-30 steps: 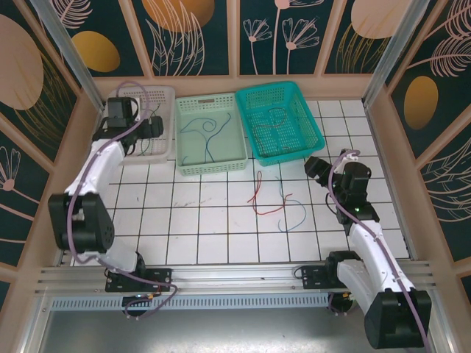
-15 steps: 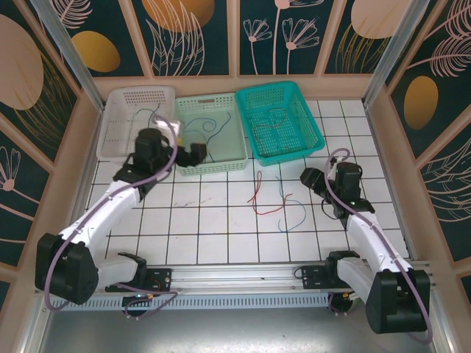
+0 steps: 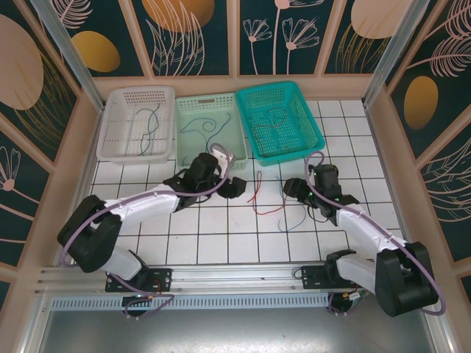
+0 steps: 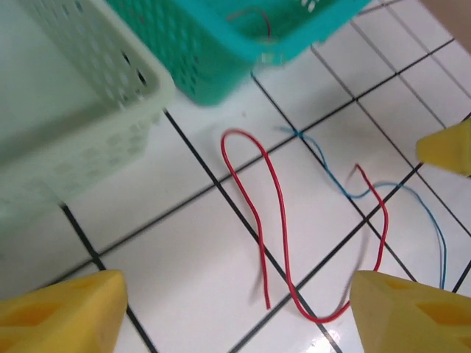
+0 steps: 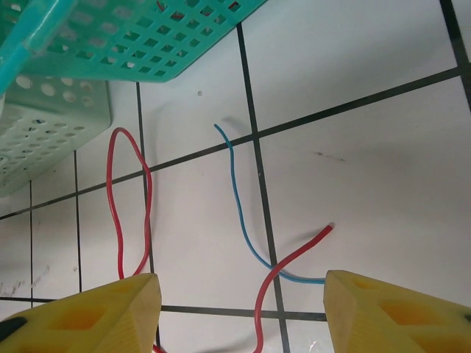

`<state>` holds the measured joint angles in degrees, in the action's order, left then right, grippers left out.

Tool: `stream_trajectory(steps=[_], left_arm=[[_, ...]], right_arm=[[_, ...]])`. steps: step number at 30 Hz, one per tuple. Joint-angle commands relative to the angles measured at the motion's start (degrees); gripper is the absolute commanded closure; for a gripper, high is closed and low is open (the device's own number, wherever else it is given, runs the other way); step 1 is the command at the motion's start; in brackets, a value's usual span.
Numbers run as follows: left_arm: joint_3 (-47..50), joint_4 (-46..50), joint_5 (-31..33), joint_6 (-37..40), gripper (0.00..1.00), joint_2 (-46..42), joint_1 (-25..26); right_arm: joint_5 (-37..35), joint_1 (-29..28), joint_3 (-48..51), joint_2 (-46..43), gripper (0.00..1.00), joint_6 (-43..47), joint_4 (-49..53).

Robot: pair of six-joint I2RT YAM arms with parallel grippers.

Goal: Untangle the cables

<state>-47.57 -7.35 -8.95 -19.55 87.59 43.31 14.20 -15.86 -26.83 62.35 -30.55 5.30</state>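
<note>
The white tiled counter (image 3: 199, 235) is carrying three baskets along its far side: a white basket (image 3: 138, 90) on the left, a pale green basket (image 3: 193, 103) in the middle and a teal basket (image 3: 291, 154) on the right, the three standing just beside one another. The left arm (image 3: 140, 202) is stretching across the counter toward the centre, and the right arm (image 3: 360, 228) is reaching in from the opposite side. The left end effector (image 3: 237, 185) is hanging in front of the pale green basket with its yellow fingers spread wide and released, nothing between them. The right end effector (image 3: 291, 190) is hanging in front of the teal basket, likewise released and gripping nothing. Between the two end effectors, a red cable (image 4: 276, 213) and a blue cable (image 4: 346, 187) are lying on the bare tiles, the red one looping back on itself and crossing the blue one. A dark cable (image 3: 149, 126) is lying in the white basket, and further cables (image 3: 208, 131) are lying in the other two baskets.
</note>
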Motion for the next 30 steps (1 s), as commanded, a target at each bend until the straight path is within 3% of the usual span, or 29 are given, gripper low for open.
stream_trajectory(steps=[1,9,30], left_arm=[[-3.42,-1.86,0.16,-1.3,0.25,4.13,2.72],[-10.48,-1.35,0.27,-4.96,0.35,15.07,4.34],[-22.78,2.54,-1.12,-4.29,0.6,28.4,5.47]], right_arm=[[-2.24,-0.25,0.42,-1.75,0.39,-0.96,0.68],[-1.45,-0.24,1.25,-1.88,0.4,-1.63,-0.68],[-2.48,0.02,1.78,-3.3,0.4,-1.18,-2.06]])
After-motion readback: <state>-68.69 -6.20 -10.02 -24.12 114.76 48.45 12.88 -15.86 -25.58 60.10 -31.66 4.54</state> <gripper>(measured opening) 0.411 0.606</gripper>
